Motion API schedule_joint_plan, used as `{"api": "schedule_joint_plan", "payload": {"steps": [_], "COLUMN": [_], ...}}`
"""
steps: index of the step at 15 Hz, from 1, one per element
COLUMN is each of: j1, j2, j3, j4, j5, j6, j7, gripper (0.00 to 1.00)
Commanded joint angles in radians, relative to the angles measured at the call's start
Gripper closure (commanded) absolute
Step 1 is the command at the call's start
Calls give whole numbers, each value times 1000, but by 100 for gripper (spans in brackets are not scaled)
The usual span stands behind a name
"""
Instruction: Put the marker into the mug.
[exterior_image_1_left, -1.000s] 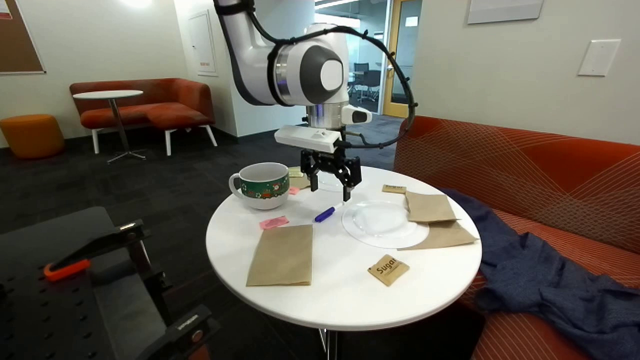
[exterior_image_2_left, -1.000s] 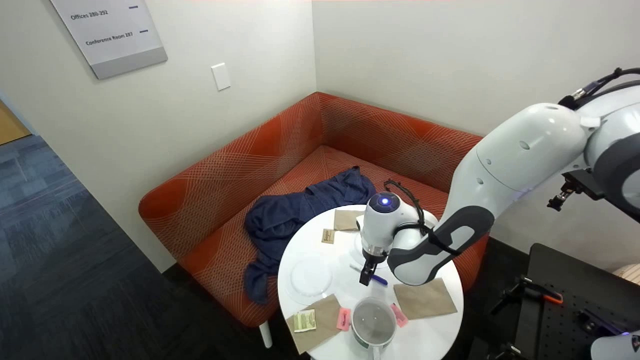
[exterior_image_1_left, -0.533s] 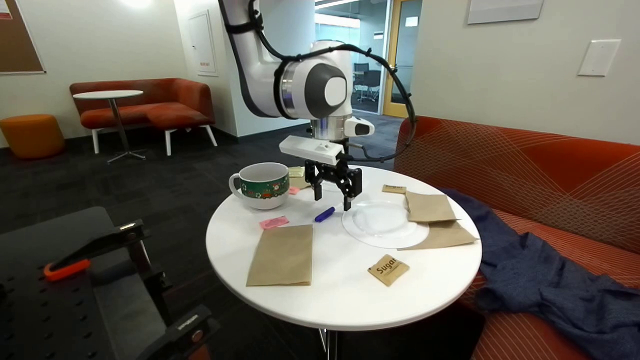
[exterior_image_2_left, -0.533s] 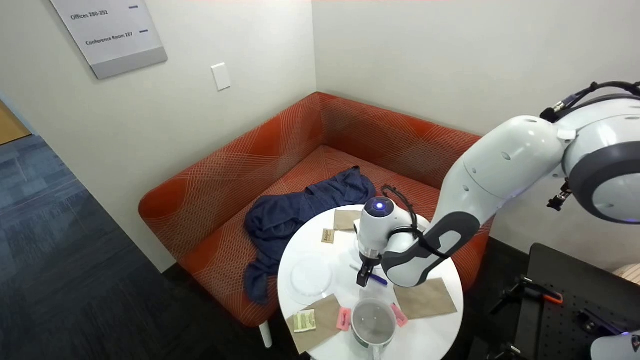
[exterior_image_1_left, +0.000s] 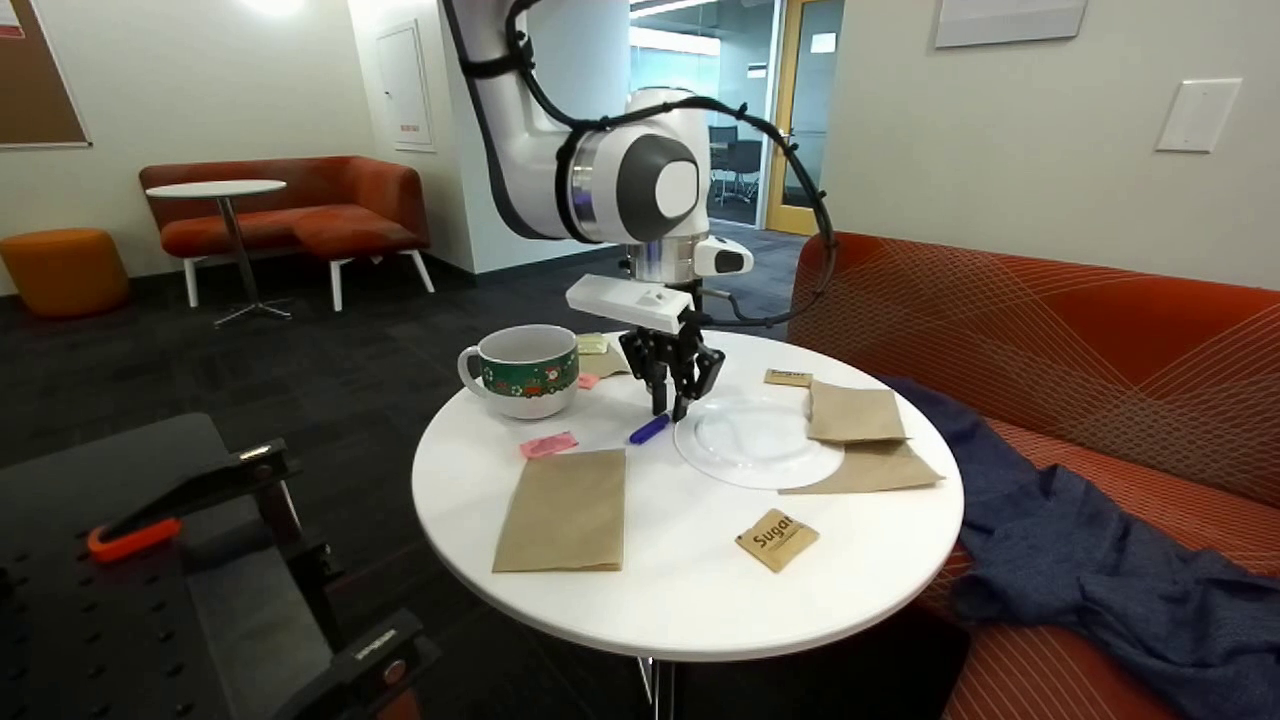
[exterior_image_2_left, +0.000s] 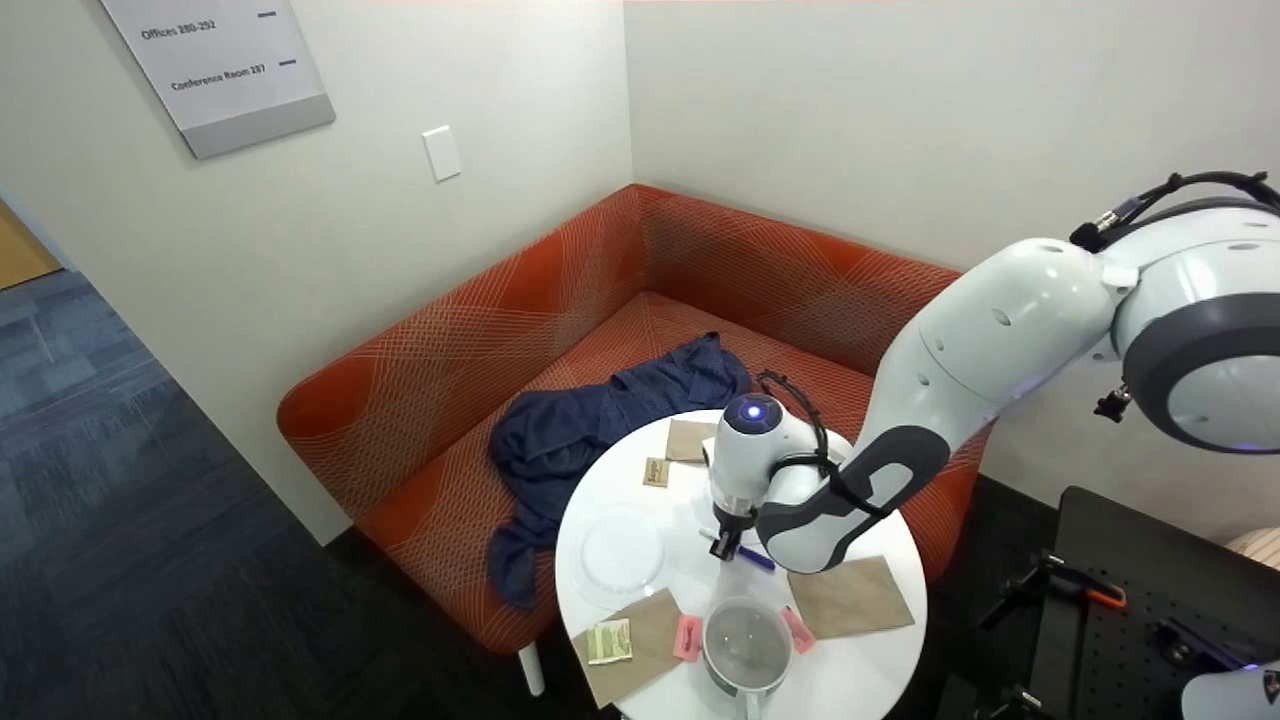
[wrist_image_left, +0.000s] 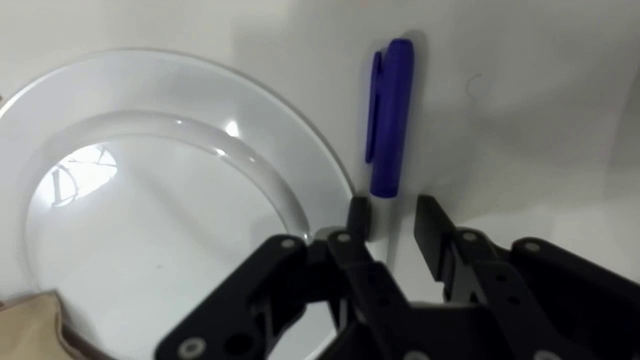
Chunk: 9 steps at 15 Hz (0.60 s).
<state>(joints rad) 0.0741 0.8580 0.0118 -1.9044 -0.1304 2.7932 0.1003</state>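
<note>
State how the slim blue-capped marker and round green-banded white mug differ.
The mug is far wider than the marker. The marker lies flat; the mug stands upright. The marker has a clip; the mug has a looped handle. Both rest on the round white table.

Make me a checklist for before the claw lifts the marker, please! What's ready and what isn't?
Fingers of the claw on both sides of the marker: ok.
Claw squeezing the marker: not ok; a gap shows at one side.
Claw clear of the plate: cannot tell; one finger looks very close to its rim.
Claw not pressing on the table: cannot tell.
Mug upright, with its top uncovered: ok.
</note>
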Motion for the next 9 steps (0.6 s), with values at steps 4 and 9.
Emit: {"api": "schedule_joint_plan", "payload": {"steps": [4, 9], "j1": [11, 49], "j2": [-14, -103], "j3": [-11, -41], "j4": [-10, -90], "j5": [20, -9], "j6": [-1, 48], "j7": [-25, -19], "gripper": [97, 97]}}
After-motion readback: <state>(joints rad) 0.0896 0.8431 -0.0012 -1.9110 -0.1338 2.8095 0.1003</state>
